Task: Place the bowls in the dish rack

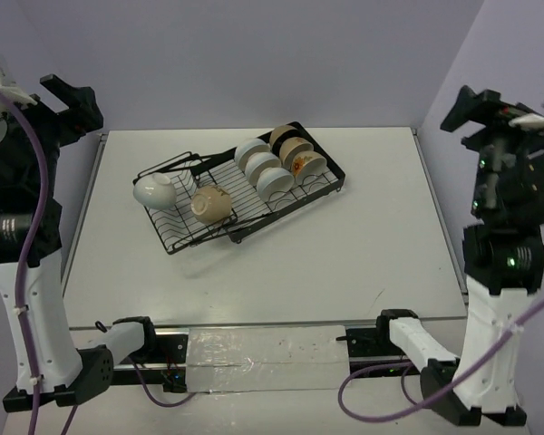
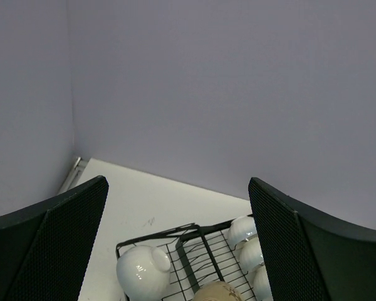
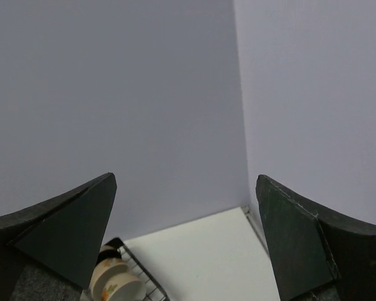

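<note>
The white rectangular counter carries the large black wire dish rack, set askew toward its far edge. Small round ceramic bowls stand in two rows in the rack's right section. A white bowl and a tan bowl lie in its left section. The left pincer and right pincer hang raised, both released and gripping nothing.

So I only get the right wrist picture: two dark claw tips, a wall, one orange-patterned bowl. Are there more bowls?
Observer: Yes, the top camera shows eight small round ceramic bowls in the black wire dish rack.
Operator: All neatly lined up?
Observer: Six stand in two rows at its right end; a glossy white bowl lies tilted at the left end.
Operator: And the other claw?
Observer: The left claw is open, holding nothing.
</note>
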`<action>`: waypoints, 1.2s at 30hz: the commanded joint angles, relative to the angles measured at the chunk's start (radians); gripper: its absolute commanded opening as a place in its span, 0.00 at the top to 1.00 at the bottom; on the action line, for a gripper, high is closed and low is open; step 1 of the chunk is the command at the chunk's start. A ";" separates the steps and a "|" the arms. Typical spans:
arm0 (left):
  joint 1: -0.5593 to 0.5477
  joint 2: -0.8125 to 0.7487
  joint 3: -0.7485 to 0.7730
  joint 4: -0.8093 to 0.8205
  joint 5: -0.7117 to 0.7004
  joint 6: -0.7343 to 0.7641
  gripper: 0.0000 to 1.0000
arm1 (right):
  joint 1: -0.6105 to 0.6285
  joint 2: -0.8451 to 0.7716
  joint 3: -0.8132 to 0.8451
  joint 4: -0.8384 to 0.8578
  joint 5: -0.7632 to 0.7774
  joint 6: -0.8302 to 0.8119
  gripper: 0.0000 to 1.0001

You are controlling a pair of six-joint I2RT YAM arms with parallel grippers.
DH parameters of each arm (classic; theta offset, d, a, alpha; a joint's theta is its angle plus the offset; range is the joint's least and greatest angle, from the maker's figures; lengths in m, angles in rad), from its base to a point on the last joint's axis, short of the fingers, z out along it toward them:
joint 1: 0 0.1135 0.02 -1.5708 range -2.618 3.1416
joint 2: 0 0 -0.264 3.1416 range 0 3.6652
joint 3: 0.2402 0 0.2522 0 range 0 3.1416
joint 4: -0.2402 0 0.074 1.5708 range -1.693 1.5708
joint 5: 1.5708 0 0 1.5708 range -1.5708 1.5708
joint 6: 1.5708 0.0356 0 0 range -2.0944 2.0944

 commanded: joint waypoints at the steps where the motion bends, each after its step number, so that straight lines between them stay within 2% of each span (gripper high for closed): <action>1: -0.056 -0.023 0.114 -0.063 -0.071 0.079 0.01 | -0.003 -0.095 0.017 0.000 0.066 -0.058 0.00; 5: -0.132 -0.050 0.183 -0.089 -0.097 0.108 0.01 | -0.003 -0.214 -0.055 0.047 0.065 -0.099 0.00; 11: -0.216 -0.115 0.188 -0.111 -0.169 0.122 0.01 | -0.002 -0.398 -0.198 0.178 0.005 -0.122 0.00; 17: -0.285 -0.182 0.179 -0.117 -0.255 0.131 0.01 | 0.009 -0.444 -0.226 0.210 -0.023 -0.150 0.00; 22: -0.352 -0.269 0.130 -0.036 -0.338 0.145 0.01 | 0.027 -0.445 -0.198 0.202 -0.023 -0.174 0.00; 28: -0.372 -0.365 -0.022 0.082 -0.351 0.151 0.01 | 0.035 -0.441 -0.207 0.216 -0.030 -0.194 0.00; 36: -0.385 -0.343 -0.055 0.079 -0.332 0.148 0.01 | 0.035 -0.426 -0.221 0.225 -0.034 -0.196 0.00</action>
